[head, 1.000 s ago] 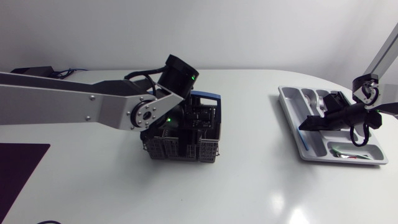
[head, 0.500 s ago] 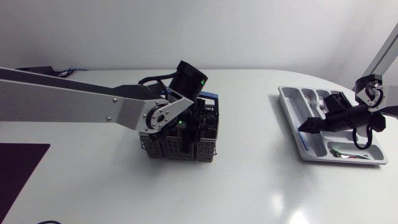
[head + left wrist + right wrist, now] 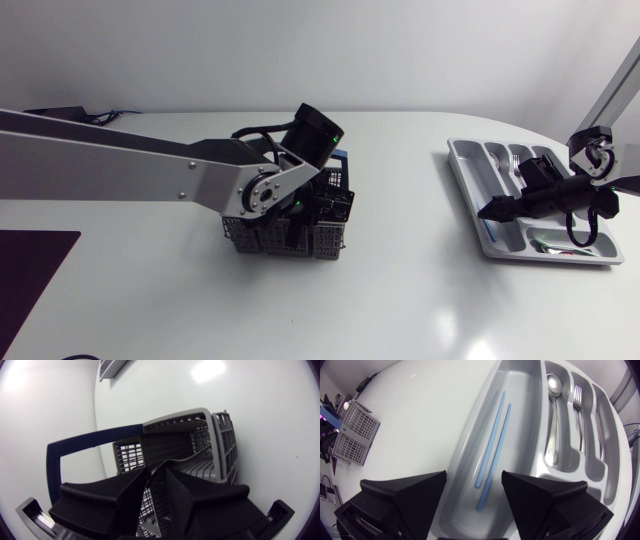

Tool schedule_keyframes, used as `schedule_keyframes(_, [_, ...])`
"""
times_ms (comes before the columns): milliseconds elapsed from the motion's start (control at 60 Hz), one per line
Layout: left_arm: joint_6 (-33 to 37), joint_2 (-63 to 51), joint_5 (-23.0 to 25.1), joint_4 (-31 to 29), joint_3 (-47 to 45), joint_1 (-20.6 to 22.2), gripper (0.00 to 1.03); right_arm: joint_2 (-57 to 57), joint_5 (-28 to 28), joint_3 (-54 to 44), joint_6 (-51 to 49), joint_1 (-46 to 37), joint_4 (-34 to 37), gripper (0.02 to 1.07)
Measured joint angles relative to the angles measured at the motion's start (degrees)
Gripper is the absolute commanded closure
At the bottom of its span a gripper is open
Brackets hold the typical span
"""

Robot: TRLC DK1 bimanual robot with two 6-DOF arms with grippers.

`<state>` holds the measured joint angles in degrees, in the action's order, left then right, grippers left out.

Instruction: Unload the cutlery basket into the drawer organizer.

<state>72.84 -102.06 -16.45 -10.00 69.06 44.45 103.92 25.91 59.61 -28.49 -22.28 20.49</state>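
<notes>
Cutlery basket (image 3: 288, 240) sits mid-table, drawer organizer (image 3: 462, 162) well apart at my right. L gripper (image 3: 156, 472) is down inside the basket, fingers nearly together; can't tell if it holds anything. R gripper (image 3: 473, 476) hangs wide open, empty, over the organizer's long compartment w/ two blue sticks (image 3: 493, 435).

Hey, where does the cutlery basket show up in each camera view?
Head view: basket left of centre.
Left wrist view: basket directly ahead of the left gripper, close up.
Right wrist view: basket far across the table, beyond the right gripper.
Shared landmark: drawer organizer, seen in all three.
</notes>
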Motion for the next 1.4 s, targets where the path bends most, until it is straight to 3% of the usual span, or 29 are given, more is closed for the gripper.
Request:
schedule_keyframes(150, [3.3, 0.0, -2.1, 0.0, 0.0, 0.9, 0.96, -0.2, 0.2, -0.9, -0.3, 0.0, -0.2, 0.27])
schedule_keyframes(650, [8.3, 2.0, -8.6, -3.5, 0.6, 6.0, 0.98, -3.1, 1.1, -3.7, -1.6, -0.4, -0.4, 0.27])
schedule_keyframes(933, [11.5, 11.6, -12.2, 4.0, -3.6, 9.3, 0.98, -7.3, 2.4, -7.3, -1.9, -0.4, -0.4, 0.27])
schedule_keyframes(1133, [11.9, 19.3, -14.4, 3.9, -5.3, 10.9, 0.98, -13.8, 3.5, -10.2, -2.7, -0.4, 0.2, 0.27])
schedule_keyframes(1250, [10.7, 23.4, -15.1, -0.3, -5.1, 11.6, 0.97, -20.2, 5.1, -12.5, -3.3, -0.3, 1.9, 0.24])
schedule_keyframes(1400, [0.6, 24.8, -14.1, -14.0, -0.8, 12.8, 0.98, -30.3, 7.7, -16.3, -4.3, 1.3, 3.8, 0.23])
